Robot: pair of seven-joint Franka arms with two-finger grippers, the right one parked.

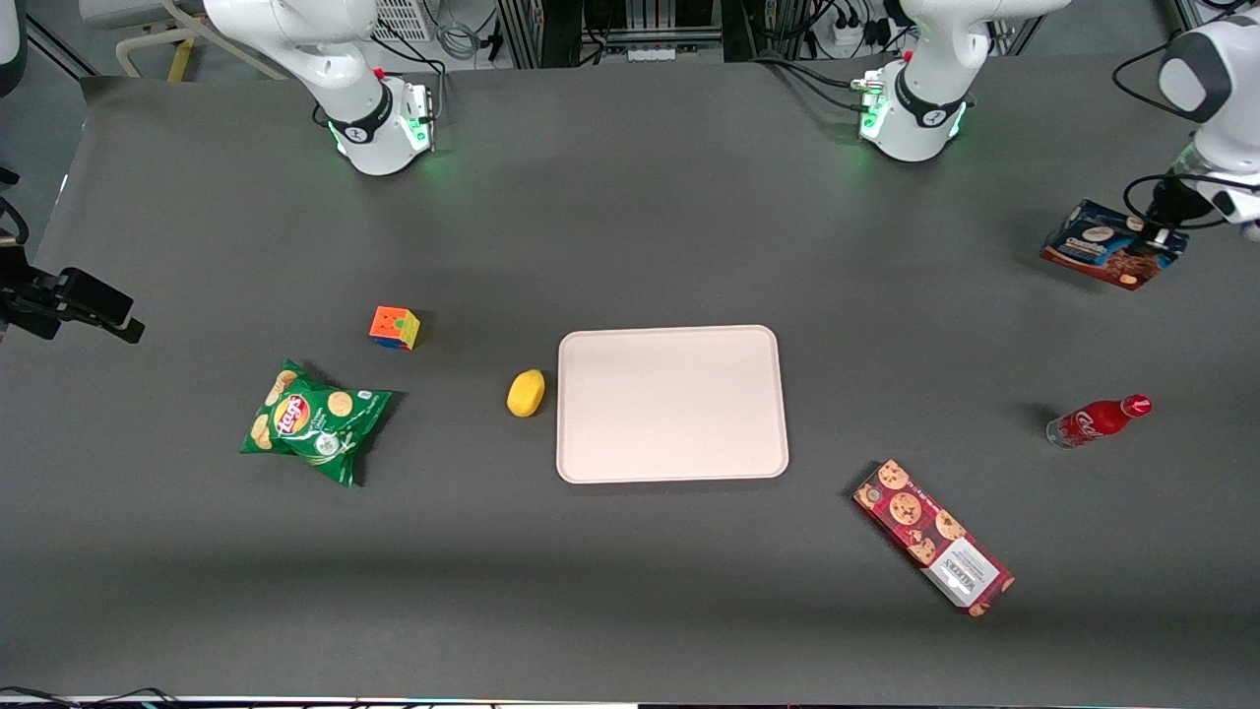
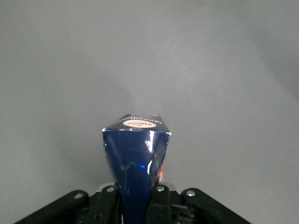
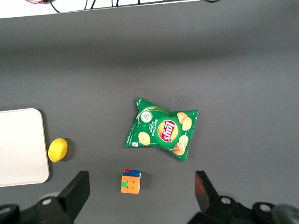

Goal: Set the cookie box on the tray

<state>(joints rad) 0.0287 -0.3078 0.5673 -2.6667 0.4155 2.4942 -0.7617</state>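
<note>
One dark navy-blue cardboard cookie box point(image 1: 1112, 246) hung clenched in our gripper point(image 1: 1162, 234) at the frame's upper right, above the worktop point(image 1: 630, 197). We judged the carry next, toward the pale pinkish-cream rectangular tray point(image 1: 672, 405), mid-frame.

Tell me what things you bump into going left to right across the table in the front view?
Chips bag → puzzle cube → lemon → tray → red cookie box → cola bottle → cookie box, held in the gripper.
</note>
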